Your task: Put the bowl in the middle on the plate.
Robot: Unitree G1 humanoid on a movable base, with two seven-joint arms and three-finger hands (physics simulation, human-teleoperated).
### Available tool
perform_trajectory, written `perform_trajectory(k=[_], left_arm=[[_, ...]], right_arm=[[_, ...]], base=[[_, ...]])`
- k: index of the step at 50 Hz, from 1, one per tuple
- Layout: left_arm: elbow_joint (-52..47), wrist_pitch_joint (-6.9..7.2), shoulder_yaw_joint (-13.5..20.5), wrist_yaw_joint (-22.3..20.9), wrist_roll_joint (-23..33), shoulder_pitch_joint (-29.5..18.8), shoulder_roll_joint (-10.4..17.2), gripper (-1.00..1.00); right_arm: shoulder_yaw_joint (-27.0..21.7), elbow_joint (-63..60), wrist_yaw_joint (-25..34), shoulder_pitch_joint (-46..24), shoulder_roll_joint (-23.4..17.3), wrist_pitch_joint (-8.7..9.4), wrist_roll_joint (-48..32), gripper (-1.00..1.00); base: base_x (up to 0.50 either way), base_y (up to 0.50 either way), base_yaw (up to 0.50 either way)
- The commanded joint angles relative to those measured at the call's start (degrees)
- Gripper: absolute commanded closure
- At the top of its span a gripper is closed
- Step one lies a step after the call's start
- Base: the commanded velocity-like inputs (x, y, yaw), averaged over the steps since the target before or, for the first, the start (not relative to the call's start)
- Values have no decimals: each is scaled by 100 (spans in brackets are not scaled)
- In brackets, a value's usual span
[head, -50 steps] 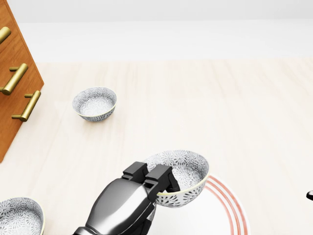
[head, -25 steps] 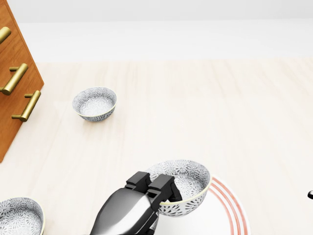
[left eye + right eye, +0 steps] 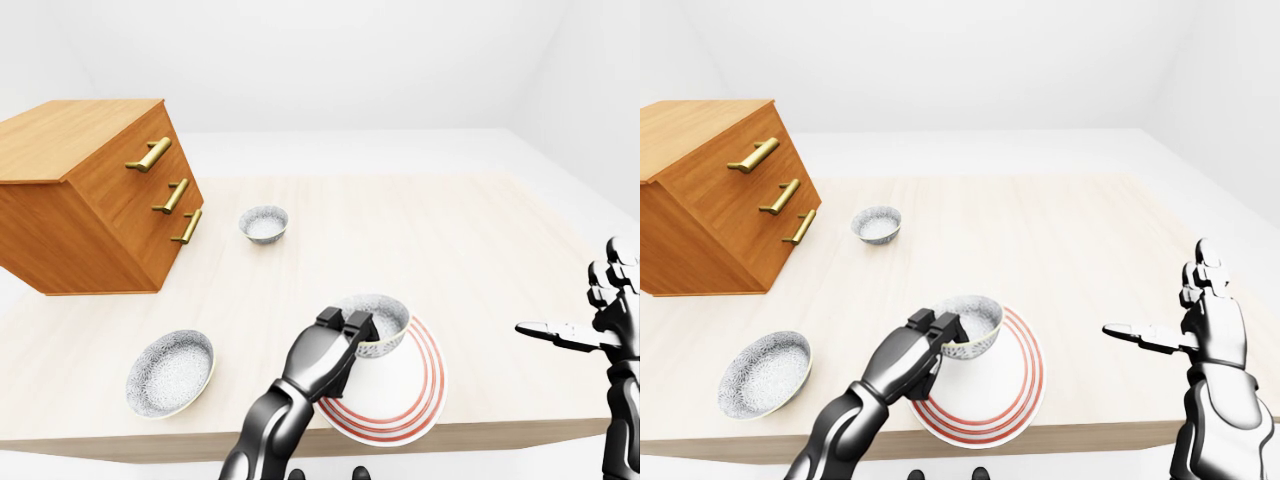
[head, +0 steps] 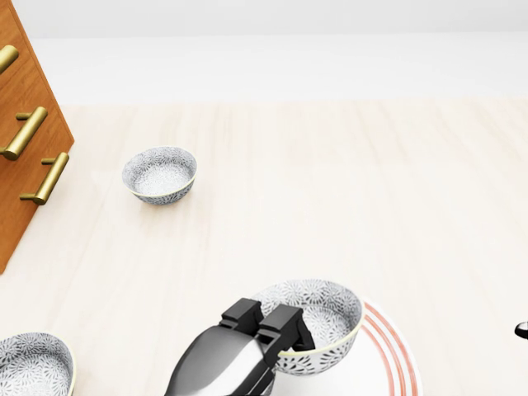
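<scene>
Fingers (image 4: 285, 323) of the black-and-silver left hand (image 4: 227, 363) pinch the rim of the grey-patterned white ceramic bowl (image 4: 323, 318), on the side facing away from the plate centre. The hold is closed on the bowl.

Change over the last second: the bowl has dropped and slid right in the head view. Its tilt has hardly changed. Earlier it sat higher and tipped, and now the rim is still tipped. The camera hasn't moved, since everything else stays put.

Current position: the bowl is over the upper-left part of the white round plate with red rings (image 3: 425, 372), overlapping the rings at the far edge, off-centre. Can't tell if its foot touches the plate, because the hand hides the gap.

The two other matching bowls, one (image 4: 159, 173) far up-left of the plate and one (image 4: 29, 363) left of it, sit on the pale wooden table (image 4: 388, 190), well apart from the plate. The right hand (image 3: 1210, 330) hangs well right of the plate with fingers spread, holding nothing.

Read: the carry is done and placement is nearly finished. What's left is likely the final set-down, then opening the pinch without dragging the rim, or the bowl may tip.
</scene>
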Motion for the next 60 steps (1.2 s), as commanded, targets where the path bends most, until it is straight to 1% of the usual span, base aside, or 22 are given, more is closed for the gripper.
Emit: perform_trajectory(k=[1,9,11,21,23,28,31,35,41,43,44,52,58,60], left_arm=[[27,0,-62,180,252,20,-6,100],[84,0,-105,200,265,19,-6,100],[174,0,-95,263,254,-1,10,100],[247,0,-95,260,268,-13,-8,100],[356,0,-80,314,258,-47,-8,100],[383,0,-81,267,287,-95,-54,100],[353,0,-99,219,307,-114,-82,100],[419,0,-103,257,316,-131,-71,100],[614,0,-163,315,417,-117,-66,100],[684,0,-226,373,470,-86,-61,100],[809,0,-247,471,504,-94,-52,100],[765,0,-364,452,580,2,-42,100],[719,0,-360,403,563,-18,-31,100],[765,0,-354,456,554,-20,-21,100]], right_arm=[[22,47,-18,21,-17,0,17,-100],[10,1,-3,20,-6,0,6,-100],[6,-22,0,23,-3,0,5,-100],[14,17,3,11,-4,0,3,-100],[12,-3,2,14,-5,0,8,-100],[-19,-188,25,41,14,0,14,-100],[-23,-107,34,20,14,0,-4,-100],[-4,-1,20,-1,1,0,-5,-100],[16,85,4,-5,-20,0,12,-100],[5,23,18,12,-23,0,21,-100],[2,2,18,13,-22,0,19,-100],[8,39,19,-5,-1,0,-11,-100],[30,49,-1,4,-11,0,0,-100],[27,17,4,14,-13,0,1,-100]], base=[[0,0,0],[0,0,0],[0,0,0],[0,0,0],[0,0,0],[0,0,0],[0,0,0],[0,0,0],[0,0,0],[0,0,0],[0,0,0],[0,0,0],[0,0,0],[0,0,0]])
